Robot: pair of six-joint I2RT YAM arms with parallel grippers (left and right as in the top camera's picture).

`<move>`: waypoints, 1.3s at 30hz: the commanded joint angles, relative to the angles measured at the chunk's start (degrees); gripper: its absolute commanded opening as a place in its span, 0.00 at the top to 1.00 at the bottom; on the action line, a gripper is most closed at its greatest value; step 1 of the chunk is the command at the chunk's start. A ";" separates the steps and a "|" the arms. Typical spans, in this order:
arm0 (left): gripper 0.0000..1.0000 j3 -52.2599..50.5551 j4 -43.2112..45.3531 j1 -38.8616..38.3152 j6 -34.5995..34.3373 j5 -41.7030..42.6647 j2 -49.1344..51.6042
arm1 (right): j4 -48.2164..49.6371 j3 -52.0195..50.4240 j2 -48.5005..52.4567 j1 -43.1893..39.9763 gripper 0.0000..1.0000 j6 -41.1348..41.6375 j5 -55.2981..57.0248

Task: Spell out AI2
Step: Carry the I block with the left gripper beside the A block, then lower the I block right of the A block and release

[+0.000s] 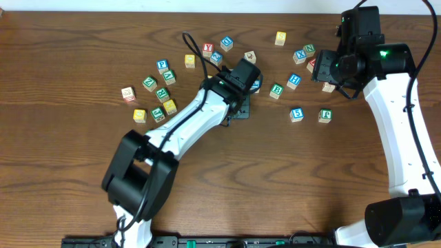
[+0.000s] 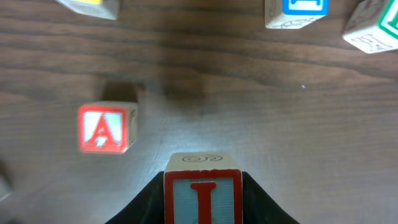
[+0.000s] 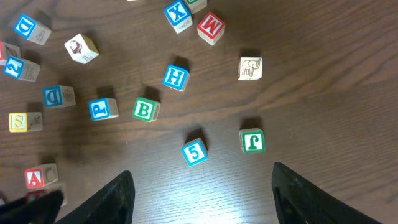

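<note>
In the left wrist view my left gripper (image 2: 203,179) is shut on a red-framed "I" block (image 2: 203,200), low over the table. A red "A" block (image 2: 107,127) lies on the wood to its left, apart from it. In the overhead view the left gripper (image 1: 241,105) is at the table's middle, and its arm hides both blocks. My right gripper (image 3: 202,199) is open and empty, above the right-hand blocks (image 1: 325,69). The right wrist view shows a blue "2" block (image 3: 17,67) at far left and the "A" block (image 3: 37,177) at lower left.
Loose letter blocks lie around: a blue "5" (image 3: 194,152), green "J" (image 3: 252,141), green "B" (image 3: 145,110), blue "H" (image 3: 176,77), blue "P" (image 3: 102,109), red "M" (image 3: 210,27). A cluster of blocks (image 1: 160,89) lies left of the left arm. A black cable (image 1: 196,52) loops at the back.
</note>
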 commanded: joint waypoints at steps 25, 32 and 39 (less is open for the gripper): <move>0.67 0.35 3.30 1.38 2.75 -7.45 6.58 | -0.33 0.04 -1.42 -0.15 0.34 -0.63 0.68; 0.67 -0.42 4.81 1.40 2.73 -7.65 6.60 | -0.33 0.04 -1.42 -0.17 0.34 -0.63 0.66; 0.68 -0.50 4.83 1.49 2.71 -7.87 6.60 | -0.76 0.04 -1.42 -0.15 0.34 -0.63 0.66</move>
